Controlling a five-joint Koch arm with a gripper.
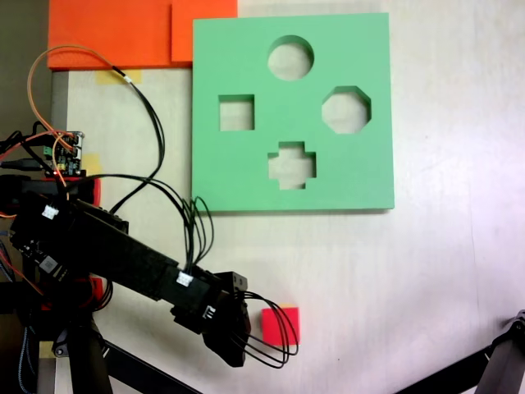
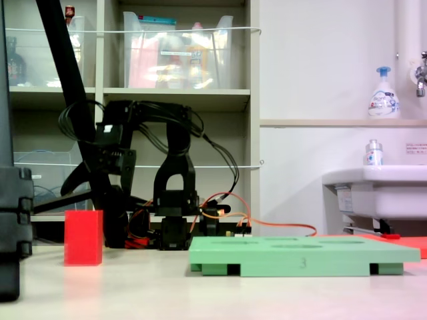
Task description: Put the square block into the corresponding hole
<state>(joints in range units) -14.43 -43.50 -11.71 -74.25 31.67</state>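
In a fixed view from above, the square block [image 1: 281, 325] sits on the counter [image 1: 426, 271], well below the green board [image 1: 246, 176] and apart from it. The gripper [image 1: 238, 349] lies just left of the block; its fingers are partly spread. The corresponding hole [image 1: 236, 113] stands empty at the board's left side. Judgement: approach step, block not yet grasped. Next move calls for fingers straddling the block.

In a fixed view from the side, the block [image 2: 84, 237] stands upright on the counter [image 2: 200, 293], left of the board [image 2: 300, 257]. Open counter lies between block and board; the board's raised edge must be cleared.
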